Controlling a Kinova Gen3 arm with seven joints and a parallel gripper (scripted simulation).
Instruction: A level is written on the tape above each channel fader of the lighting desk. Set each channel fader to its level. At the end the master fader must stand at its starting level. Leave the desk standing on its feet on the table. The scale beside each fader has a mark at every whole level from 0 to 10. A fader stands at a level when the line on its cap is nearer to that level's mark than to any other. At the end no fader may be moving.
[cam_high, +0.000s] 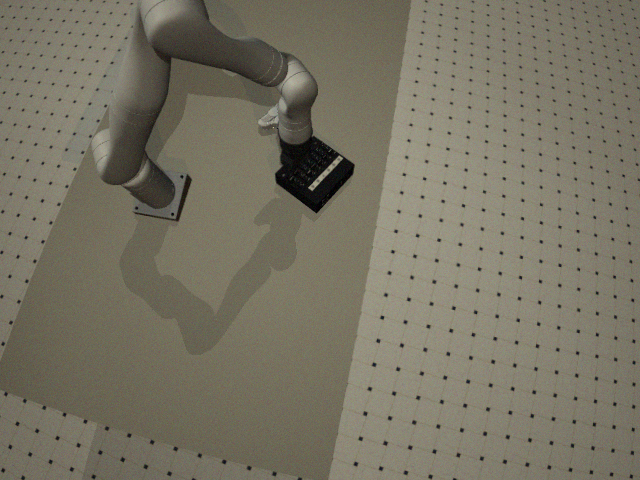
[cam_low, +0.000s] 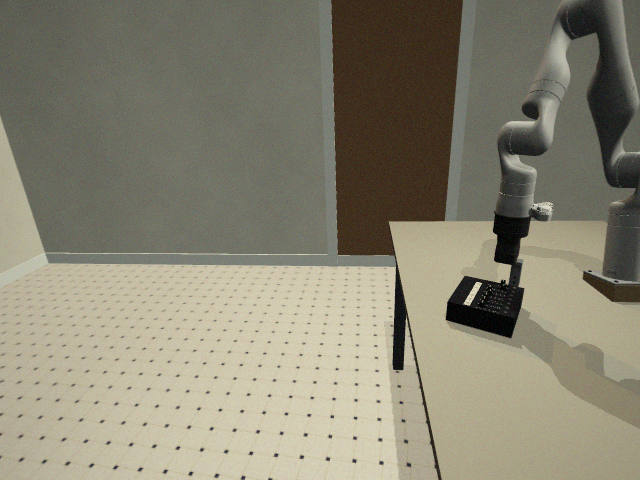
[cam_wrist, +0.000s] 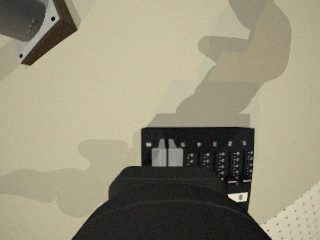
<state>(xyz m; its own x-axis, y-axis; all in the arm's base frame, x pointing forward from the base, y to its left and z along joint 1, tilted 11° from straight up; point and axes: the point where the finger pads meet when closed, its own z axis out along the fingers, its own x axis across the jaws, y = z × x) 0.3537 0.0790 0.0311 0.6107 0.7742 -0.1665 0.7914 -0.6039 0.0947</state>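
On worktop (cam_high: 248, 289) (cam_low: 516, 372) (cam_wrist: 100, 90): clenched end effector (cam_low: 515, 276) (cam_wrist: 166, 148), apparently empty, low over desk (cam_high: 336, 183) (cam_low: 480, 317) (cam_wrist: 200, 134); sideways drift could disturb master fader.

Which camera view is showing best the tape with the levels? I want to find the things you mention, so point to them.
The top view: the whole pale tape (cam_high: 325, 173) (cam_low: 472, 293) (cam_wrist: 238, 197) lies uncovered there, though its writing is too small to read. The exterior view shows it small and slanted; the wrist view, only one end, the rest hidden.
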